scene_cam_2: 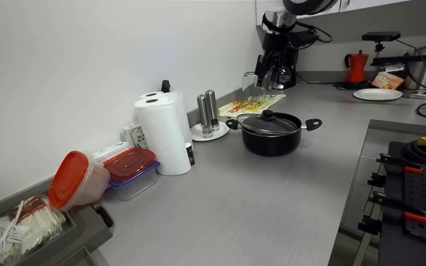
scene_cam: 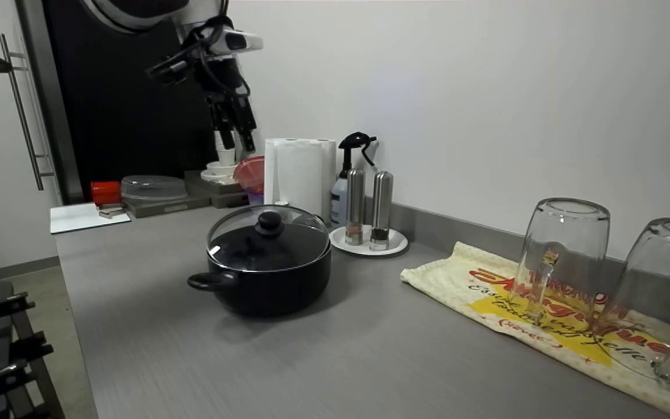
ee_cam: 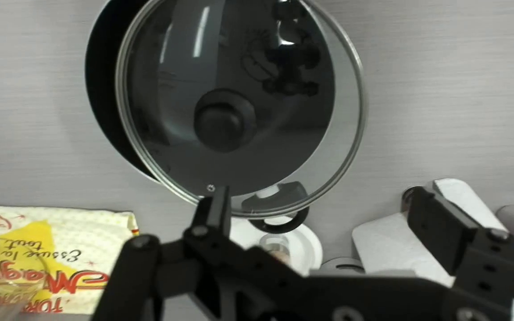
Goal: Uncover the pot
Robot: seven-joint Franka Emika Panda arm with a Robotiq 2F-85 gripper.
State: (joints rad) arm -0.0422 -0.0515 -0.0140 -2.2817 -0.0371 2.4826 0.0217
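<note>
"Since the lid [ee_cam: 266, 151] is on, how far along are we?"

"Not far, I'd say. The pot [scene_cam: 277, 291] is left of centre in an exterior view, below mid-height, w/ the lid on top. It's skewed, tho: wrist view has a dark crescent of bare pot at upper left & the lid hanging past it at right, partly over a handle [ee_cam: 279, 229]."

"So partly uncovered at most. & the gripper [scene_cam: 238, 144]?"

"Spread wide, gripping nothing. It's upper left in an exterior view, well apart from the knob [ee_cam: 221, 125], which shows near upper centre in the wrist view."

"What's left, then?"

"Prob. nearly all: get over the knob, clamp it, lift, put the lid down on the counter [scene_cam: 166, 326] well clear of the pot, let go. No grasp yet, AFAICT."
</note>
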